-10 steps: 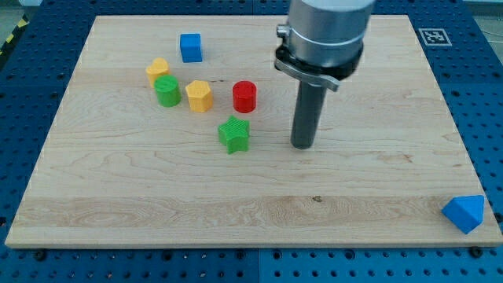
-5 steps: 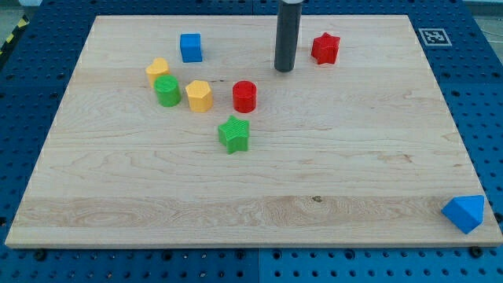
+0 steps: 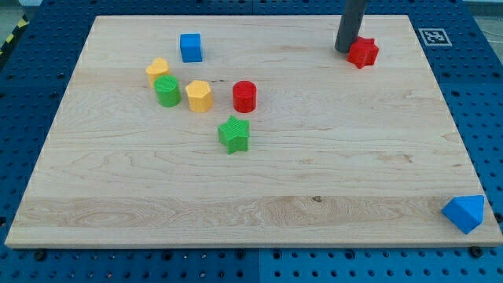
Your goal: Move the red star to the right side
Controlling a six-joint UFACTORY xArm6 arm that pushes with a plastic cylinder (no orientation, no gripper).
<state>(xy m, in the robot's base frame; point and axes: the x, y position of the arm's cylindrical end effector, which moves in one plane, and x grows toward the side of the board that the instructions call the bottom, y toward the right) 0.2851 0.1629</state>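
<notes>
camera view, wooden board (image 3: 259, 212) as the landmark: a blue wedge-like block (image 3: 464, 213) sits at its near right corner. toward the middle left, a green star (image 3: 234, 134), then a red cylinder (image 3: 244, 96), two yellow blocks (image 3: 199, 96) (image 3: 157, 71) and a green cylinder (image 3: 167, 90). farther back, a blue cube (image 3: 190, 47). at the far right, my tip (image 3: 345, 49) touches the red star (image 3: 362, 52) on its left side. the rod has no jaws.

The dark rod (image 3: 350, 23) is cut off by the view's top, its tip (image 3: 344, 50) partly behind the red star (image 3: 363, 53)'s left edge
</notes>
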